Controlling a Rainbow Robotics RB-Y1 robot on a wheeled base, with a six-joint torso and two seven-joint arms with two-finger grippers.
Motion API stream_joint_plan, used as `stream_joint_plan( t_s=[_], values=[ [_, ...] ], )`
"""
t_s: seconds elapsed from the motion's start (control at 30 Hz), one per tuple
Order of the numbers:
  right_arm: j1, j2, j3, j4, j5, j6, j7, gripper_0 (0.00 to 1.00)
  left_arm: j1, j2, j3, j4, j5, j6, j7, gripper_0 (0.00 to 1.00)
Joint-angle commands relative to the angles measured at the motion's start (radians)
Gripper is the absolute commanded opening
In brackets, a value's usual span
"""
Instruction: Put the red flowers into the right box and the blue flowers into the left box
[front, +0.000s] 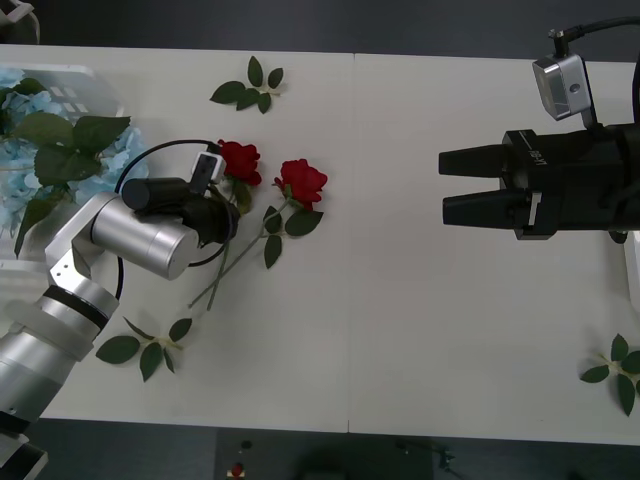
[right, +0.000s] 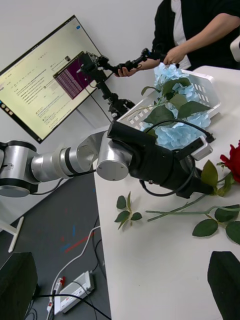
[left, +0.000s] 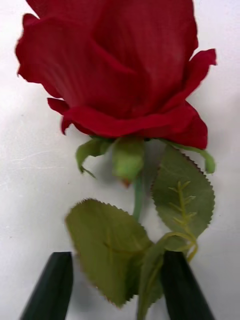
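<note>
My left gripper (left: 117, 287) sits low over a red rose (front: 240, 160), black tapered fingers spread, straddling its serrated leaves and thin stem, nothing pinched. Velvety folded petals up close. A second rose (front: 301, 182) lies just beside it on the smooth white table (front: 420, 300). Fluffy pale blue flowers (front: 40, 160) fill the slotted left box (front: 85, 90). My right gripper (front: 455, 187) hovers well apart, fingers parted, empty.

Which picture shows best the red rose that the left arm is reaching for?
The left wrist view: the rose is close up. The front view shows it small beside the left end effector; the right wrist view shows its edge.
</note>
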Motion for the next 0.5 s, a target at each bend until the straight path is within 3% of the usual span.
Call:
stream_joint_plan(
  t_s=[0.03, 0.3, 0.5],
  values=[
    [-0.022, 0.005, -0.022, -0.006, -0.008, -0.004, -0.008, 1.00, -0.015, -0.007, -0.007, 0.036, -0.007, -0.027, 0.036, 0.00],
    [-0.022, 0.007, -0.024, -0.006, -0.008, -0.004, -0.008, 1.00, -0.013, 0.004, 0.012, -0.027, 0.035, -0.050, 0.040, 0.00],
    [-0.022, 0.007, -0.024, -0.006, -0.008, -0.004, -0.008, 1.00, 0.011, 0.033, 0.100, -0.200, 0.171, 0.051, 0.034, 0.00]
  ],
)
